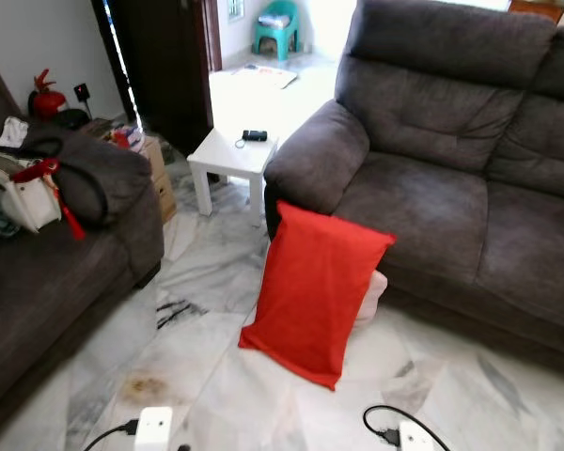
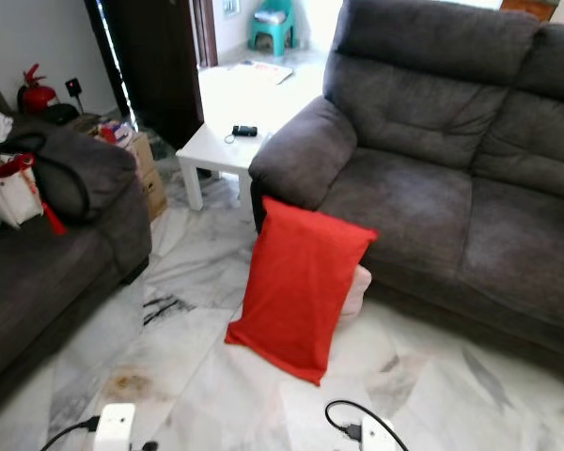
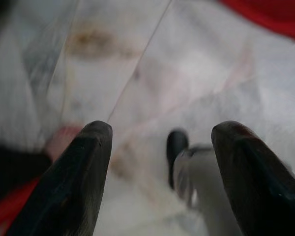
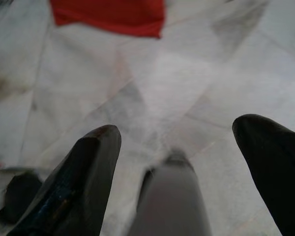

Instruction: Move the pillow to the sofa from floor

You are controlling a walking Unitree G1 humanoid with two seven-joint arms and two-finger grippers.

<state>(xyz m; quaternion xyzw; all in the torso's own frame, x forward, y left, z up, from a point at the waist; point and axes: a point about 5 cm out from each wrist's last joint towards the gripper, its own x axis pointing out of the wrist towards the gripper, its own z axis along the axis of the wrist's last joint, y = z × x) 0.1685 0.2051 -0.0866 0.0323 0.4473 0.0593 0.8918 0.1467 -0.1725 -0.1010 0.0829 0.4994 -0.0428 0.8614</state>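
A red pillow (image 1: 315,291) stands on the marble floor, leaning against the front of the dark grey sofa (image 1: 432,188) just below its left armrest. A pale cushion (image 1: 374,296) peeks out behind it. The sofa seat above the pillow is bare. My left gripper (image 3: 162,130) hangs open over the floor tiles, and a corner of the red pillow (image 3: 270,14) shows ahead of it. My right gripper (image 4: 179,125) is open too, low over the floor, with the edge of the red pillow (image 4: 108,14) beyond its fingers. Neither gripper touches the pillow.
A small white side table (image 1: 230,155) with a black object stands left of the sofa armrest. A second dark sofa (image 1: 38,282) carrying bags runs along the left. Two white blocks with black cables (image 1: 153,427) sit at the bottom edge. Marble floor lies between me and the pillow.
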